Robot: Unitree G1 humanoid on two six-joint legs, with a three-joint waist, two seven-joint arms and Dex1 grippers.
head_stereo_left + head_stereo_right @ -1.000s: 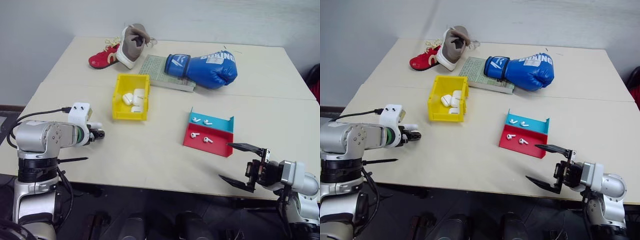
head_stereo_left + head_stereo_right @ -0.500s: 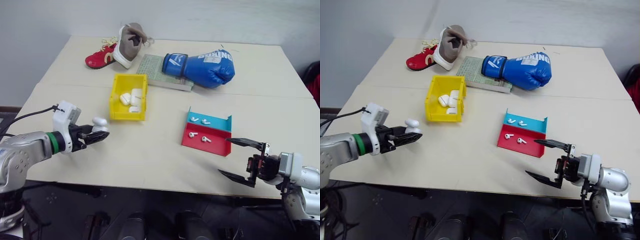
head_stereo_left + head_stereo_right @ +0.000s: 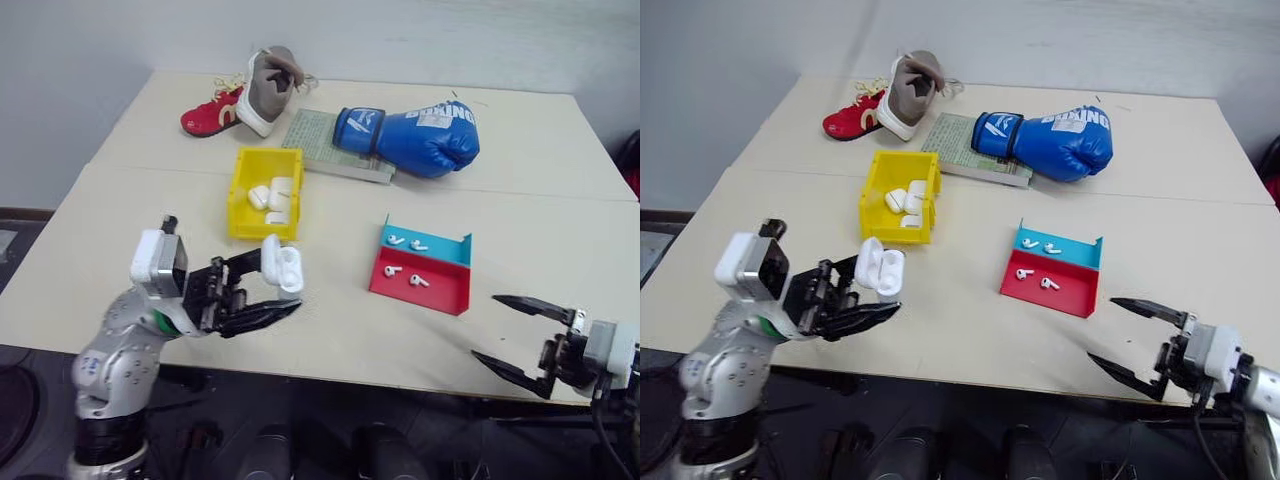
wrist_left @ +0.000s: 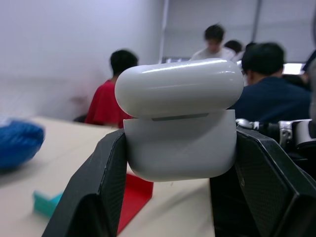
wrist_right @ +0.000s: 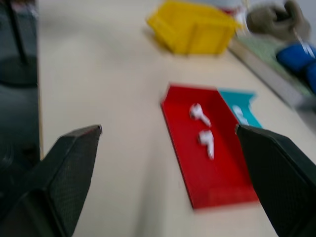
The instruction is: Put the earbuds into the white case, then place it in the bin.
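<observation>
**White case in left grip, lid ajar; earbuds not yet loaded**

The left end effector (image 3: 268, 290) is clamped on the white case (image 3: 281, 267) by its lower body, raised above the bench (image 3: 320, 330) just in front of the bin (image 3: 240, 195). The case looks light, rigid and glossy, so likely slippery; gripping its flat sides below the hinged lid seems soundest. The right end effector (image 3: 520, 335) stands spread and empty, near the earbuds (image 3: 403, 277), which lie apart from it in the red-and-teal tray (image 3: 450, 300).
</observation>
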